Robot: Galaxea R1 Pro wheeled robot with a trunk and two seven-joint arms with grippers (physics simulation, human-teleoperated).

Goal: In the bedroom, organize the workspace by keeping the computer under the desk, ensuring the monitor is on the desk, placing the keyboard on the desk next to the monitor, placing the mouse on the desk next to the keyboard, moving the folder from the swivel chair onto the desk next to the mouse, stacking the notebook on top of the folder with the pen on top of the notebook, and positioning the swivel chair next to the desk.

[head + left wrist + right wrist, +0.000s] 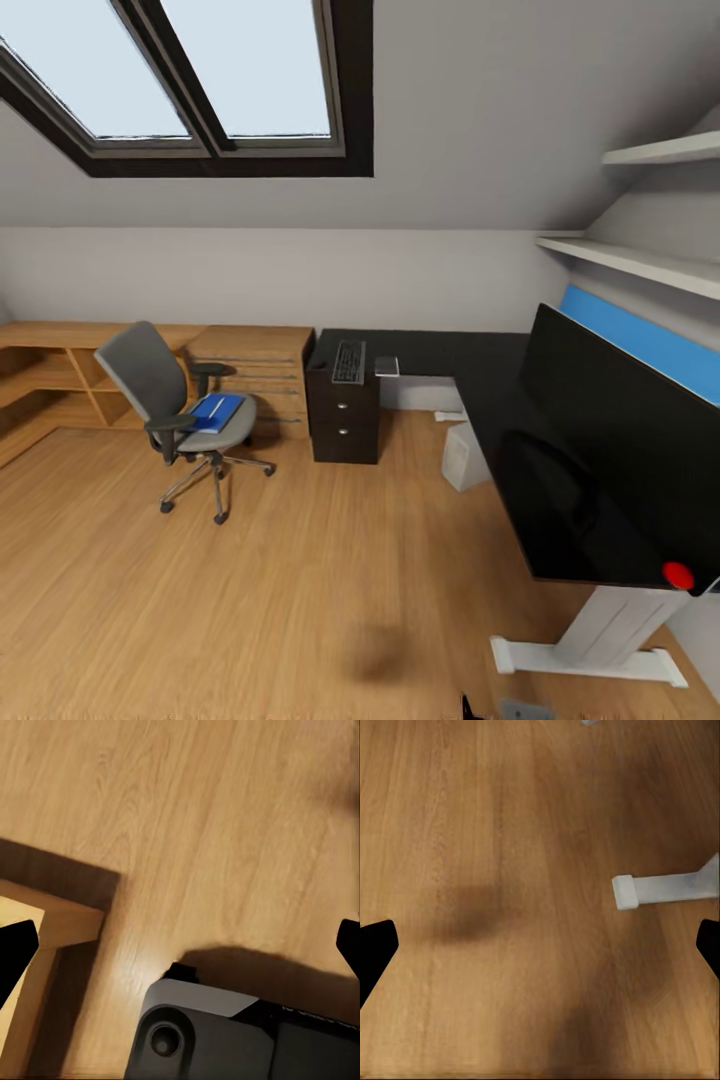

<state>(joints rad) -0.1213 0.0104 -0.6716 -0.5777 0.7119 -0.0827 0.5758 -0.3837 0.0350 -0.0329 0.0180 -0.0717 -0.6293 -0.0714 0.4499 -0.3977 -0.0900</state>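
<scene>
The grey swivel chair (165,395) stands on the floor left of the desk (440,355), apart from it. On its seat lies the blue folder (216,411). The black keyboard (348,362) rests on the desk's left end over the black drawers (343,425), with the small flat notebook (387,366) just right of it. The big black monitor (610,460) stands on the near right wing. The pale computer (463,456) sits under the desk. Mouse and pen are too small to make out. My left gripper (180,945) and right gripper (540,945) hang open over bare floor.
A low oak drawer and shelf unit (250,365) runs along the back wall behind the chair. The desk's white pedestal foot (590,660) (660,889) lies close at my right. In the left wrist view my own base (225,1035) and an oak furniture corner (52,926) show.
</scene>
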